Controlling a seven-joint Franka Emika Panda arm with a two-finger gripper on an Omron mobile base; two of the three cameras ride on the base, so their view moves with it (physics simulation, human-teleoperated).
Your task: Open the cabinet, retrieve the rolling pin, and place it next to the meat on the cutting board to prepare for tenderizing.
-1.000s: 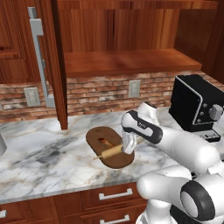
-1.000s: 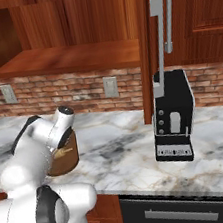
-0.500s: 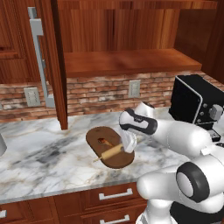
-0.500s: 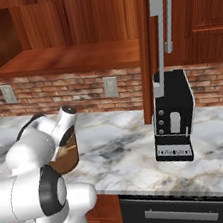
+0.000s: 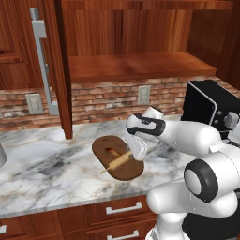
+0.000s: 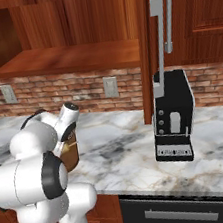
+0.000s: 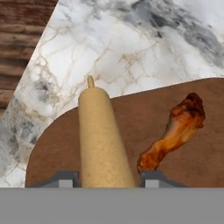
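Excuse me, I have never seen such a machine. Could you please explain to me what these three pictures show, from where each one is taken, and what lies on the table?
The white machine is a robot arm on a base, in a computer-drawn kitchen. Two pictures come from cameras on the base, behind the arm to its left and right. The third comes from a camera on the hand itself, looking along its fingers.

On the marble counter lies a dark oval cutting board. On it are the meat, a small orange-brown piece, and beside it the rolling pin, a light wooden cylinder. The pin runs between the two fingers; whether they grip it cannot be told.

Above, the cabinet stands open, with a wooden shelf. A black coffee machine stands to the right.
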